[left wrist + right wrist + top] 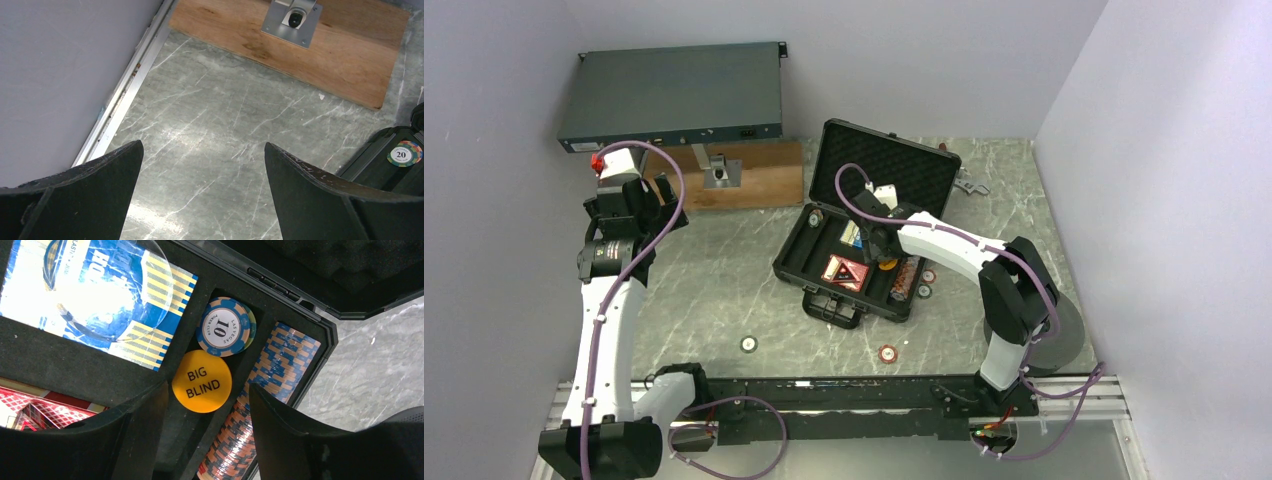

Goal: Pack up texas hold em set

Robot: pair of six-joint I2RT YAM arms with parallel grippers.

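While right gripper [207,388] gapes, orange disc [201,381] lies beneath.

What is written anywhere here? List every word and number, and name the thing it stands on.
"BIG BLIND": orange disc.
"10", "LAS VEGAS", "POKER CLUB": blue chip.
"20": multicoloured chip; its rim text is too small to read.
Blue card deck: "LASTIC JU…", "HO…"; other print cut off and washed out by glare, not readable.
Top view: nothing legible.

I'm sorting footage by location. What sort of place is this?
Probably a robotics lab cell: plain walls box in a marbled table, a left arm and right arm mount on a rail at its near edge, and a poker case lies open.
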